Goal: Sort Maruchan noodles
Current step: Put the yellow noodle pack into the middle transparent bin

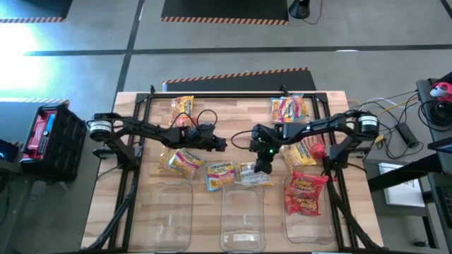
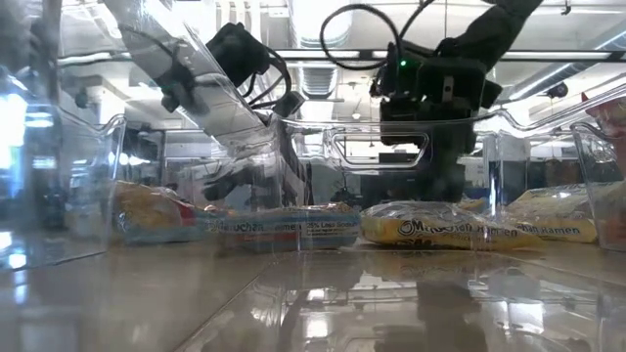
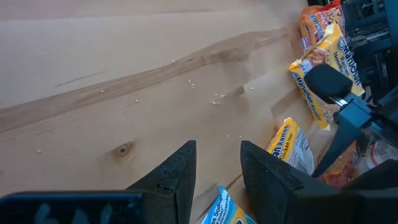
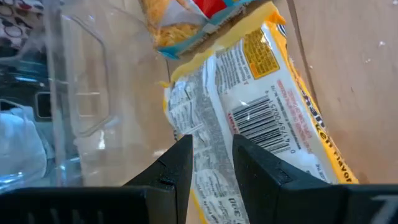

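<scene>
Looking straight down, the right gripper (image 1: 263,168) is down on a yellow noodle packet (image 1: 248,173) beside a blue packet (image 1: 219,175). Three clear bins (image 1: 242,219) line the near edge; two red packets (image 1: 305,194) lie in the right one. The left gripper (image 1: 217,143) hangs over bare table (image 1: 233,106), fingers slightly apart. In the right wrist view, the fingers (image 4: 180,163) are slightly apart over the yellow packet's back.

On the table lie about twelve noodle packets (image 1: 302,192) and three clear bins (image 1: 244,219), with two arms (image 1: 152,130).
</scene>
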Robot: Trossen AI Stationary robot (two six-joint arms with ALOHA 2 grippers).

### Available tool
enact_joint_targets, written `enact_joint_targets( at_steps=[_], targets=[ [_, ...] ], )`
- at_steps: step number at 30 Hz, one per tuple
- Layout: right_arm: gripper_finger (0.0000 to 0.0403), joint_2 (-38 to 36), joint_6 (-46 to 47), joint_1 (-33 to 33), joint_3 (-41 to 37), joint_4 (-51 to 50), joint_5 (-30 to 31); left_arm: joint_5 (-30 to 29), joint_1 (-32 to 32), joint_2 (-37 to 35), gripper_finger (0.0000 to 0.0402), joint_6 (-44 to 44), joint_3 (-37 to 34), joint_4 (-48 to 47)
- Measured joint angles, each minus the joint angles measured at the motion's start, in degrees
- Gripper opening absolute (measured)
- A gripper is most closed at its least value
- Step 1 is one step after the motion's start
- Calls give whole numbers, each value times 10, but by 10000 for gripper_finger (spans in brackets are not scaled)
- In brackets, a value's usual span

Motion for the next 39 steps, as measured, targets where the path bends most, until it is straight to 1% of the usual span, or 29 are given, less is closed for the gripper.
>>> enact_joint_targets(
  at_steps=[3,7,13,17,22,24,27,31,35,39],
  targets=[
    [102,20,-20,0,17,-17,5,0,0,0,109,0,0,-2],
    [102,44,-52,0,44,-44,26,0,0,0,109,0,0,-4],
    [102,60,-94,-15,77,-64,76,0,0,0,109,0,0,-12],
    [102,59,-114,-34,94,-73,147,0,0,0,109,0,0,-15],
    [101,66,-139,-71,116,-74,278,0,0,0,109,9,0,-17],
    [100,76,-140,-90,129,-73,314,-1,0,0,109,13,0,-17],
    [100,91,-129,-114,151,-76,307,-1,0,0,109,15,0,-19],
    [100,94,-129,-128,188,-111,268,-1,0,0,109,15,0,-19],
    [101,77,-163,-129,224,-170,268,-2,0,0,109,15,0,-12],
    [106,69,-170,-132,241,-232,269,-15,0,0,109,15,0,3]
  ],
)
